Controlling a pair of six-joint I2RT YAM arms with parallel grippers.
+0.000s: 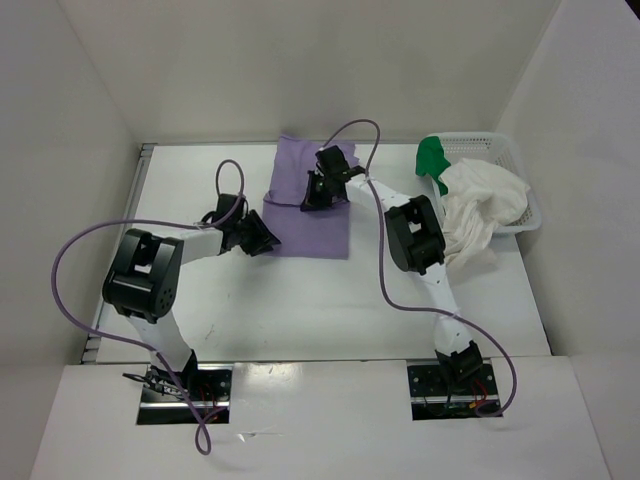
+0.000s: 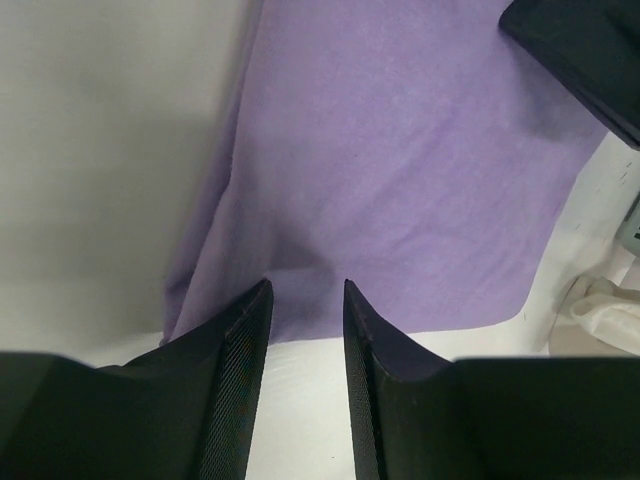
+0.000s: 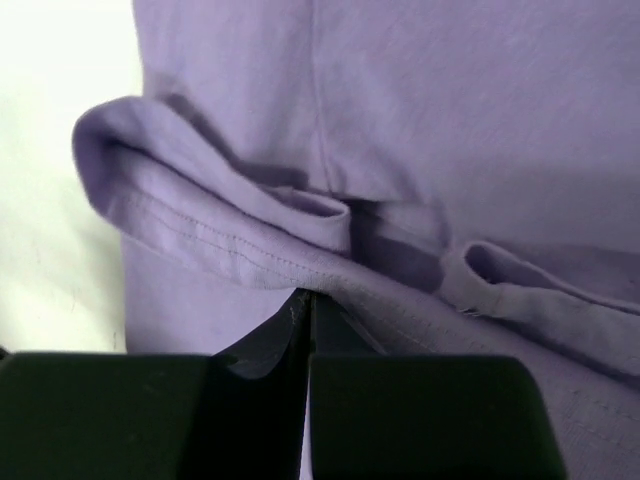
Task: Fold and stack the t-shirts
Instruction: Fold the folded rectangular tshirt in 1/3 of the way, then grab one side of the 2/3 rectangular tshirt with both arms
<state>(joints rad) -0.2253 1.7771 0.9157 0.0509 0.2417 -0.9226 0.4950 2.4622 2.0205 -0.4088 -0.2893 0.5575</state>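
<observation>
Nearest the camera, both arms rise from the near edge of the white table [image 1: 300, 310] and reach toward its far side. The left gripper [image 1: 262, 240] sits left of the table's centre, at the near left corner of the lavender t-shirt [image 1: 310, 235]. Its fingers stand apart with a clear gap between them. The left wrist view shows the tips at the shirt's near edge, and whether they touch the cloth cannot be told.

The lavender t-shirt lies folded into a rough rectangle around the middle of the table, running toward the far edge. Farther along, the right gripper [image 1: 318, 195] is down on the far half of that shirt with its fingers pressed together. The right wrist view shows the tips meeting just under a raised, stitched hem fold, with more rumpled folds beside it. Whether any cloth is caught between them cannot be told.

At the far right corner sits a white mesh basket [image 1: 480, 138]. The white t-shirt [image 1: 480, 205] is heaped in it and spills over its near rim toward the right arm. The green t-shirt [image 1: 432, 155] shows at the basket's left end.
</observation>
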